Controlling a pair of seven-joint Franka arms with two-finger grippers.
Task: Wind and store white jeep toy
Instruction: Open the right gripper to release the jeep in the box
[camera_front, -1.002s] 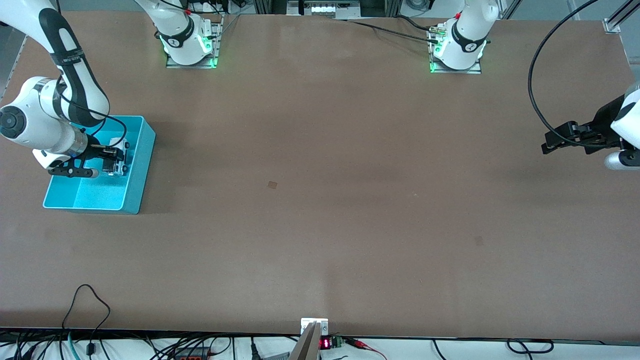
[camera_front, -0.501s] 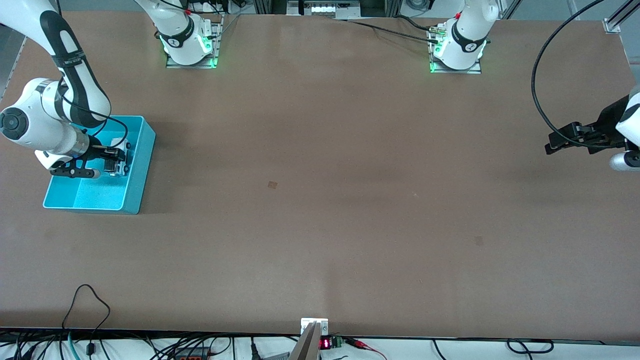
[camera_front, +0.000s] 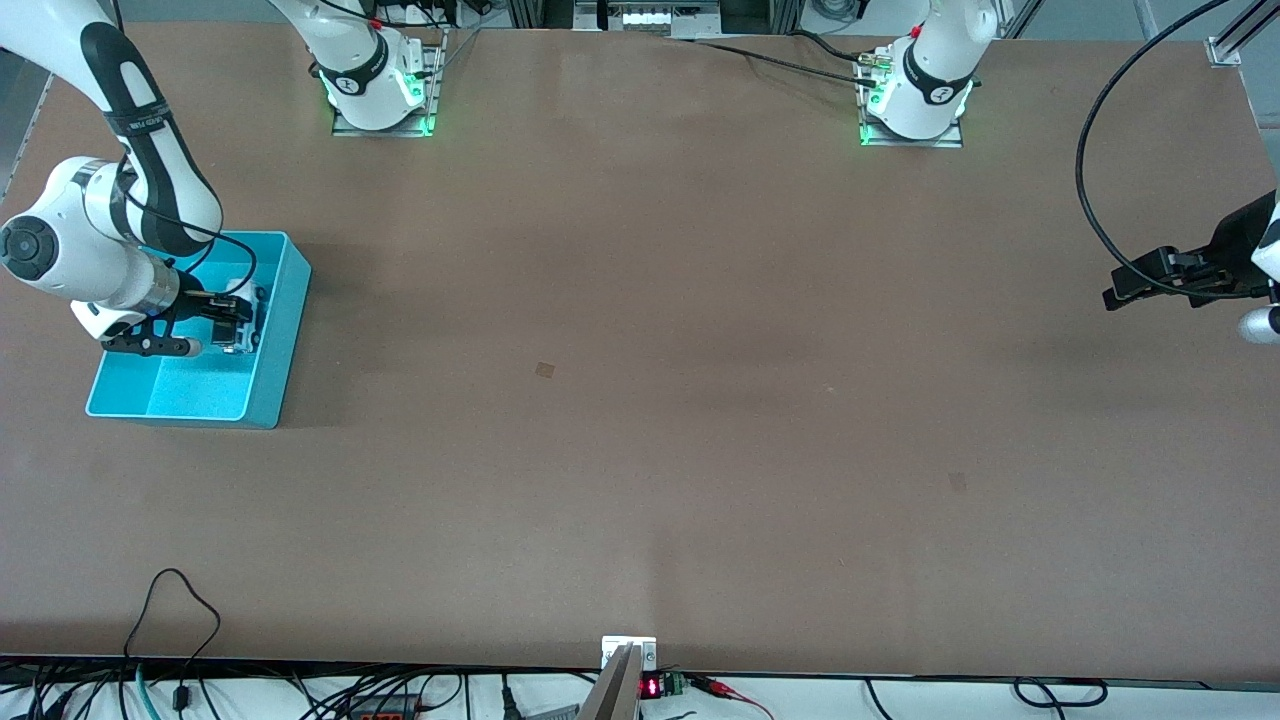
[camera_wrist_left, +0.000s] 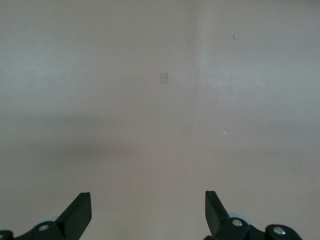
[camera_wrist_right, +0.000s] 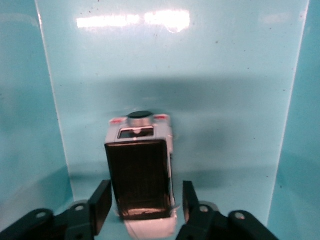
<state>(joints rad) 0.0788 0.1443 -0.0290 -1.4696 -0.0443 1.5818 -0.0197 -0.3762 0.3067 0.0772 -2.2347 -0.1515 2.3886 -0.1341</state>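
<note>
**Jeep released inside the bin; left arm drawn back**

Compared with one second earlier, we see the right gripper (camera_front: 238, 322) with its fingers now parted a little. They stand to either side of the white jeep toy (camera_wrist_right: 142, 167), with a thin gap visible on each side in the right wrist view, so the toy is no longer clamped. The jeep sits on the floor of the teal bin (camera_front: 283, 330), between the bin's side walls, with its black roof panel facing up. The gripper is low inside the bin, as before.

The left gripper (camera_front: 1128, 283) has moved toward the left arm's end of the desk (camera_front: 640, 400) since the earlier frame and now shows closer to the edge of the front view. Its fingers are spread wide and hold nothing; it hangs over bare desk.

The bin rests at the right arm's end of the desk. The right arm's forearm crosses over part of the bin in the front view and the gripper hides only part of the jeep there.
</note>
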